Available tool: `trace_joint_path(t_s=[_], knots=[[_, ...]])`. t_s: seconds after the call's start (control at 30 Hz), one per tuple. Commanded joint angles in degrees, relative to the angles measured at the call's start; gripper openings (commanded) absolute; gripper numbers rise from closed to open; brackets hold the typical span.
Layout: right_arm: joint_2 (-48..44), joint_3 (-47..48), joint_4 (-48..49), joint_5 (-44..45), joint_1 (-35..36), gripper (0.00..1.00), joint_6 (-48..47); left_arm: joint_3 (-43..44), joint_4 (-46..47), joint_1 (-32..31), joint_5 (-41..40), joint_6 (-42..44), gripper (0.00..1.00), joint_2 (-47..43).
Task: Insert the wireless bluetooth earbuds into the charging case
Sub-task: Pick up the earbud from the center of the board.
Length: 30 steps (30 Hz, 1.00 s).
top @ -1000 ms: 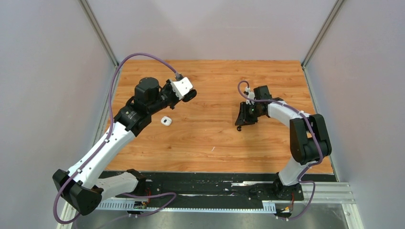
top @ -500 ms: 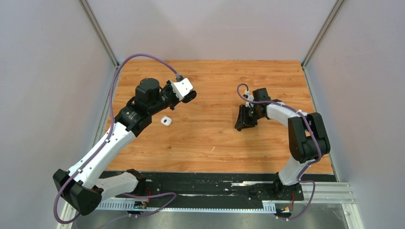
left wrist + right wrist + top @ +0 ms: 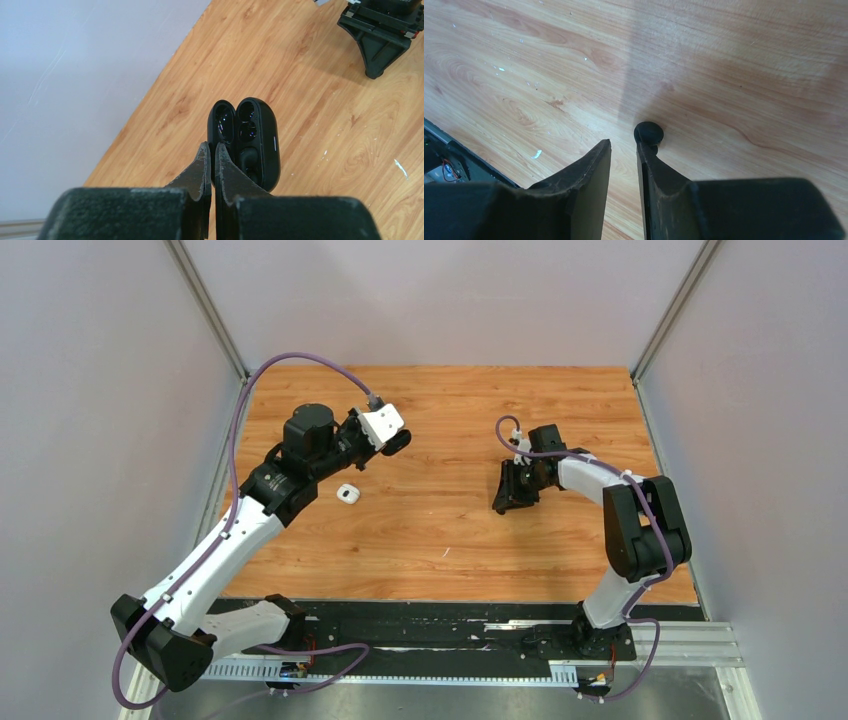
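While right tool [image 3: 623, 145] apart by one earbud [image 3: 649, 132], left tool [image 3: 211, 147] tight on one black case [image 3: 260, 135].

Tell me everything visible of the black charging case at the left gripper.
The glossy black oval charging case is hinged open, its narrower lid lying beside the base. Round sockets show inside the base; whether they are filled is unclear. A thin pale line marks its side. The shut left gripper appears to pinch it at the lid's edge, over the wooden table.

Earbud [image 3: 648, 133] on the table [image 3: 734, 70] at right — charging case [image 3: 257, 140] well left.
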Motion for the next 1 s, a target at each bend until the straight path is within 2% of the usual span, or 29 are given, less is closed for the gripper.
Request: trace_joint_path(t_s=[0.0,0.8,0.97], knots=[[-0.2,0.1,0.2,5.4,-0.1,0.30,-2.2,-0.2,2.6,-0.3,-0.3,0.1,0.00,-1.5],[-0.5,0.4,-1.4,7.2,-1.2,0.31,-4.4,-1.4,3.5,-0.2,-0.6,0.0,0.00,-2.1],[-0.1,0.7,-1.4,7.0,-1.3,0.28,-4.3,-1.5,3.7,-0.2,-0.6,-0.1,0.00,-2.1]])
